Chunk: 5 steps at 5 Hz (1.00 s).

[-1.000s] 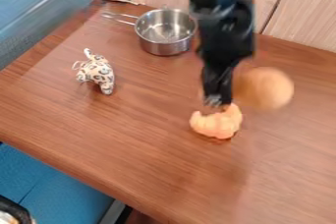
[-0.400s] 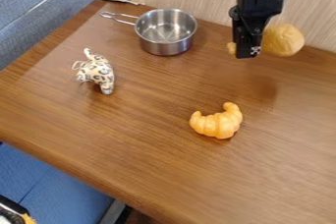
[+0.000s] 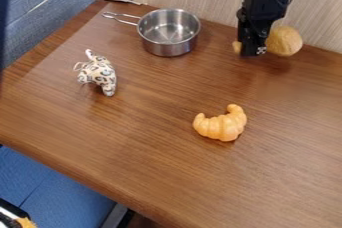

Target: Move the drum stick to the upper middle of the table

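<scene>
The tan, bulbous toy drum stick (image 3: pixel 285 41) is near the back edge of the brown wooden tabletop (image 3: pixel 143 139), right of upper middle. The black 2-fingered hand (image 3: pixel 252 52) is closed on its slim shank, probably because the fat end is too wide to grip well. That fat end juts out right of the hand, and the small knob pokes out on the left. I can't tell whether the toy touches wood; it likely needs only lowering and release.

The round silver metal pot (image 3: pixel 169 44) is apart to the left, the curved orange croissant (image 3: pixel 221 126) nearer the front, and the spotted cream stuffed animal (image 3: pixel 99 73) farther left.
</scene>
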Each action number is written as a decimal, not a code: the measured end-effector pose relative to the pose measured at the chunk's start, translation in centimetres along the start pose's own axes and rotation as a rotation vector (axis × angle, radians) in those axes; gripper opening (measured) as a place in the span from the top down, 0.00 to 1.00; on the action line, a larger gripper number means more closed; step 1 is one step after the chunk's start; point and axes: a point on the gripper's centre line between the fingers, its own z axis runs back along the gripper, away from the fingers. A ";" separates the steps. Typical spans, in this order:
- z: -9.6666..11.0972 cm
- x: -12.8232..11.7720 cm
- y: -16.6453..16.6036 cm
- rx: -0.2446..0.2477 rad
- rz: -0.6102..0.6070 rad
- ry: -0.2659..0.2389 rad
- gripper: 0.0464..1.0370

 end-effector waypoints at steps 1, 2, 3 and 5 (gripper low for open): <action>-0.5 -0.2 0.6 0.014 0.030 0.031 0.65; -0.5 -0.9 0.6 0.024 0.061 0.078 0.34; -0.4 -0.7 0.5 0.039 0.072 0.094 0.07; 1.7 -0.7 0.3 0.074 0.101 0.084 0.04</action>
